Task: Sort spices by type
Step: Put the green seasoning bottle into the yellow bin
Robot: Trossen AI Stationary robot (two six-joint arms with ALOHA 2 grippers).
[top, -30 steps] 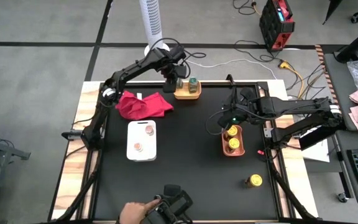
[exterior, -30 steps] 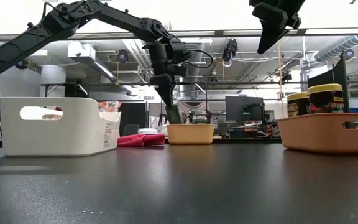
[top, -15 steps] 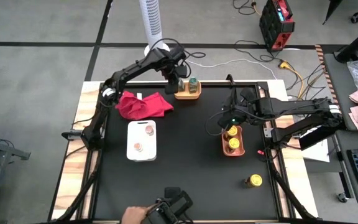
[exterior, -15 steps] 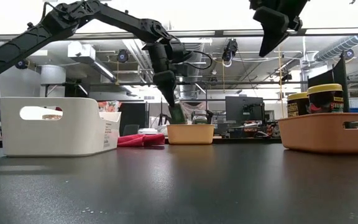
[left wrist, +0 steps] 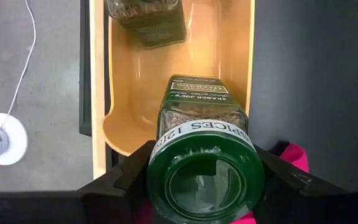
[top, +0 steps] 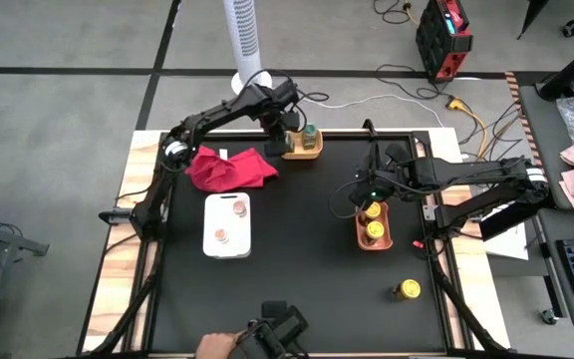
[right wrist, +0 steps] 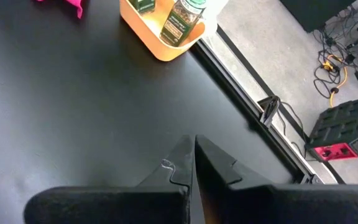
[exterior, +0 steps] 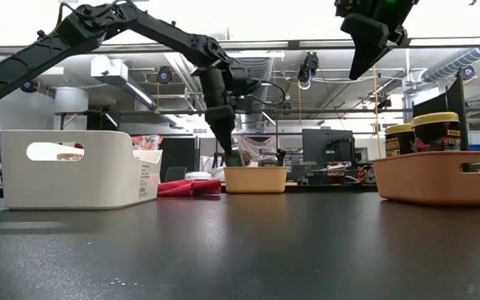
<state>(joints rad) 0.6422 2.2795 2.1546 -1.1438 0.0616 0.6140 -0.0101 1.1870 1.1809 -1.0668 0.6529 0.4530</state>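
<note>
While the left gripper [left wrist: 197, 186] clamps a green-lidded glass spice jar [left wrist: 199, 149] over the small yellow plastic tray [left wrist: 129, 93] at the table's far edge, a second green-lidded jar [left wrist: 146, 22] already stands in that tray. Red cloth [top: 229, 167] lies just beside it. Right gripper [right wrist: 193, 163], fingers pressed together and holding nothing, hovers above the table beside the orange tray [top: 375, 239] holding two yellow-lidded jars [top: 374, 220].

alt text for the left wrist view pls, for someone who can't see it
The left gripper holds a green-lidded spice jar roughly upright, lid toward the camera, over the near end of a yellow tray. A second green-lidded jar stands at the tray's far end. The tray sits on a black table, with a bit of red cloth beside the jar.
</note>
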